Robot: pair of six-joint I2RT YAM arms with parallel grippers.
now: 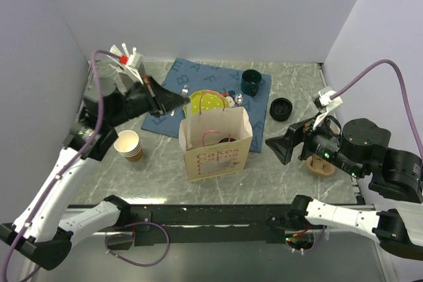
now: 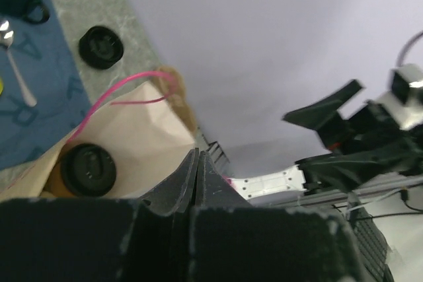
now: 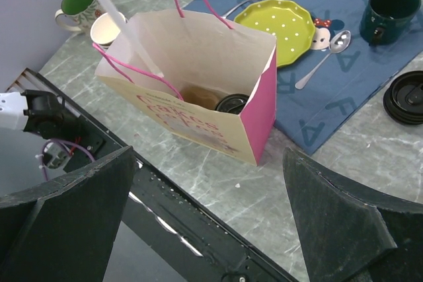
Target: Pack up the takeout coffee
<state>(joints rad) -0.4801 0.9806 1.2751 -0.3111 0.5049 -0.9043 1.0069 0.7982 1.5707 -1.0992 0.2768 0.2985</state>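
progress: takeout coffee [image 2: 88,170] sits inside the paper bag [image 1: 218,153] on the counter [image 1: 158,163] (lid up), packing looks nearly done | left tool [image 1: 184,101] clenched on a thin white stick, near bag's mouth | right tool [image 1: 277,150] released, empty, beside bag | remaining: probably only releasing the stick and withdrawing

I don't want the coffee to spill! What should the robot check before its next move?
1. The takeout coffee is inside the paper bag: ok.
2. Its black lid is on the cup: ok.
3. The cup stands straight in there: cannot tell, mostly the lid shows.
4. The bag is upright with its mouth open: ok.
5. The left tool is shut on a thin white stick: ok.
6. The right tool is open and apart from the bag: ok.
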